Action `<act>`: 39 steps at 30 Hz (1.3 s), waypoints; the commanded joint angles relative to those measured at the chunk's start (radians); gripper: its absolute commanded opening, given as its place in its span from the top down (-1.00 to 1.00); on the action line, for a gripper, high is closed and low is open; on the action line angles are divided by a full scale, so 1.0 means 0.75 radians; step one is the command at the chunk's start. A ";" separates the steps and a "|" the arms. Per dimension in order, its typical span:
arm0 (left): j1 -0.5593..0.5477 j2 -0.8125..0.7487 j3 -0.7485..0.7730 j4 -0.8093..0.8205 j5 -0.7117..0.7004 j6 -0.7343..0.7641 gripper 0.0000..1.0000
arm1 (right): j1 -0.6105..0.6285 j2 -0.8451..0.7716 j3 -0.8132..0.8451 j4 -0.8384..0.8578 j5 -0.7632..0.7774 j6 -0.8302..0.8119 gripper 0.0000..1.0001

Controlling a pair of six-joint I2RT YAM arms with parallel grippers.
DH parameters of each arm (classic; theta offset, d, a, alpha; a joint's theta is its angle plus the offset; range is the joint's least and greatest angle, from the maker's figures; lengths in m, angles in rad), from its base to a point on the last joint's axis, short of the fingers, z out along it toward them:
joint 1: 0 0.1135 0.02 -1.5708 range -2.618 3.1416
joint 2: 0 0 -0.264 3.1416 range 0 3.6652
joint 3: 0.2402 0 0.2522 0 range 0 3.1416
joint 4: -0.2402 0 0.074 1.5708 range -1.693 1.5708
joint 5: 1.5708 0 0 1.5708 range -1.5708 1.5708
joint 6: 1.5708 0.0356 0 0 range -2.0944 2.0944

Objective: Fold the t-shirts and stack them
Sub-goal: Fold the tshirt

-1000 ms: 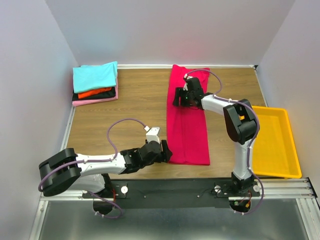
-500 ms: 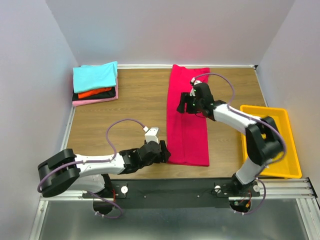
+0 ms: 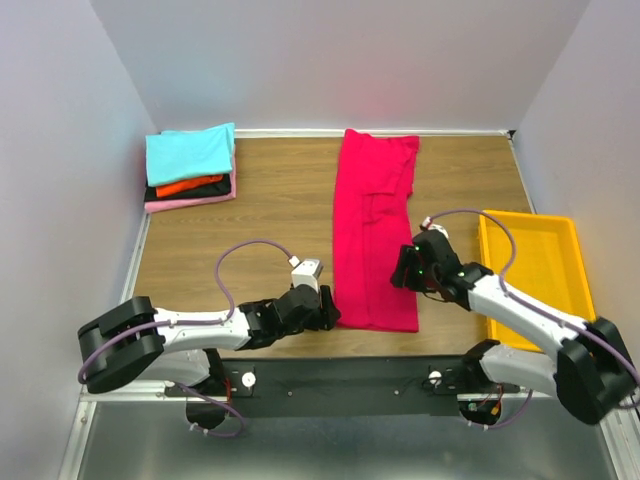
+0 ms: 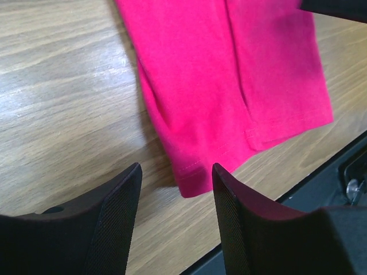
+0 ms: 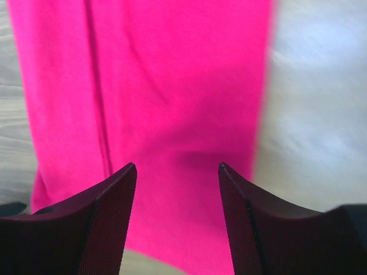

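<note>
The left gripper [image 4: 176, 172] is seen with its fingers [image 4: 114, 217] set apart and nothing held. The near-left corner of the crimson t-shirt [image 4: 229, 74] lies between the tips, but whether the cloth is touched cannot be told. The right gripper [image 5: 176, 169] is likewise held open and empty. Its fingers [image 5: 109, 212] are spread above the near right part of the same shirt, just inside its right edge; that view is blurred.

From above, the shirt is shown folded lengthwise into a long strip on the wooden table [image 3: 270, 220], running near to far, a little right of centre. A stack of folded shirts is placed at the far left corner: cyan [image 3: 190, 152] on top, then orange-red [image 3: 188, 186], black [image 3: 222, 183] and pink [image 3: 190, 203]. A yellow bin [image 3: 540, 285] is set at the right.

Several faults can be expected from here. Only the upper layer may be pinched at either corner, so that the long fold is pulled open on lifting. The right corner may be missed, since those fingers are placed inboard of the edge, and the cloth may be bunched. If the two corners are carried unevenly, a skewed fold is likely.

No brand, label or writing can be read.
</note>
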 commanded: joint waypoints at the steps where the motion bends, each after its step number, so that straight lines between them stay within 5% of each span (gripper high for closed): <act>1: 0.007 0.035 0.026 0.025 0.036 0.046 -0.19 | 0.007 -0.188 -0.049 -0.203 0.136 0.138 -0.28; 26: 0.111 0.100 -0.018 0.154 0.191 0.128 -0.05 | 0.197 -0.317 -0.147 -0.664 0.187 0.563 -0.15; 39: 0.117 0.129 -0.096 0.258 0.286 0.073 0.09 | 0.238 -0.391 -0.227 -0.644 0.107 0.604 0.12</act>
